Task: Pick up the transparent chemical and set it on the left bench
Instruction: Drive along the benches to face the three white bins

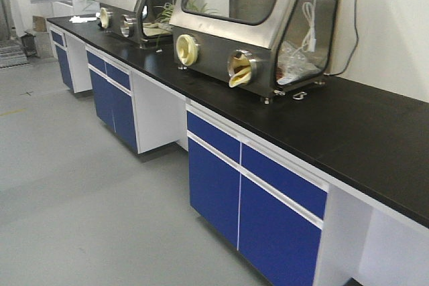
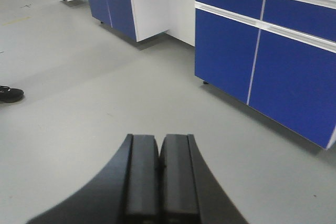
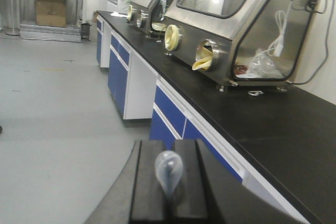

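- Pipette (image 3: 168, 170) bulb is sticking up between the right gripper (image 3: 169, 146) fingers, which are clamping it just beside the bench.
- Left gripper (image 2: 159, 141) is hanging over grey floor (image 2: 79, 103), jaws pressing together on nothing.
- Black-topped bench (image 1: 335, 118) with blue cabinet doors (image 1: 214, 189) is carrying steel glove boxes (image 1: 258, 25).

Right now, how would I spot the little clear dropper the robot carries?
Find the long black-topped bench with blue cabinets. Just before it, the right hand pinches the dropper between two black pads. Its rounded, bluish-clear bulb stands out against those matte black pads.
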Available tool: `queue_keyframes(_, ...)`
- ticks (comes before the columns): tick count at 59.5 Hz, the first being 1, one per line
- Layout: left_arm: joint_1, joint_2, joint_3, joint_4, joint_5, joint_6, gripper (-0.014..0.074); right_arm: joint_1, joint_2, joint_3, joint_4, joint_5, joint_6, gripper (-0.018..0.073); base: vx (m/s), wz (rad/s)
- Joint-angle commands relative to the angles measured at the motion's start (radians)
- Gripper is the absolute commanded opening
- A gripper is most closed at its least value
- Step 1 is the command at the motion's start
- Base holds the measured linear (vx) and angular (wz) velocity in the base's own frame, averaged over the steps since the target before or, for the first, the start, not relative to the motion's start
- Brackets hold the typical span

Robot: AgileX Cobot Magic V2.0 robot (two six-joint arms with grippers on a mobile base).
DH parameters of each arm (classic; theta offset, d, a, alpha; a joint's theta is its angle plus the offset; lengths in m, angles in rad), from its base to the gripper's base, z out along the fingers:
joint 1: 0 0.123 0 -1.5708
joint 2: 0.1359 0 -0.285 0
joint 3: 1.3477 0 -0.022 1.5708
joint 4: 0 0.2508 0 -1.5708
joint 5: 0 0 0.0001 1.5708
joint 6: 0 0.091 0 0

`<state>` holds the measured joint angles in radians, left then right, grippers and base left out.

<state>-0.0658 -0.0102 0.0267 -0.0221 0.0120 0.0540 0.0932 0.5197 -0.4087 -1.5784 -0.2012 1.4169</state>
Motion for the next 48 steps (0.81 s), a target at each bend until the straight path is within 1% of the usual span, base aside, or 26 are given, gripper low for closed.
queue_keyframes(1, -0.002, -0.019, 0.016, -0.001, -0.078, -0.008, -0.0003, -0.005, 0.004, -0.031, 0.006, 0.006, 0.001, -0.0003, 0.38, 0.19)
queue_keyframes(10, -0.002, -0.019, 0.016, -0.001, -0.078, -0.008, -0.0003, -0.005, 0.004, -0.031, 0.006, 0.01, 0.001, -0.0003, 0.4, 0.06)
queue_keyframes(21, -0.002, -0.019, 0.016, -0.001, -0.078, -0.008, -0.0003, -0.005, 0.004, -0.031, 0.006, 0.006, 0.001, -0.0003, 0.44, -0.19)
queue_keyframes(31, -0.002, -0.019, 0.016, -0.001, -0.078, -0.008, -0.0003, -0.005, 0.004, -0.031, 0.006, 0.006, 0.001, -0.0003, 0.47, -0.43)
queue_keyframes(48, -0.002, -0.019, 0.016, -0.001, -0.078, -0.008, -0.0003, -0.005, 0.004, -0.031, 0.006, 0.006, 0.001, -0.0003, 0.45, -0.59)
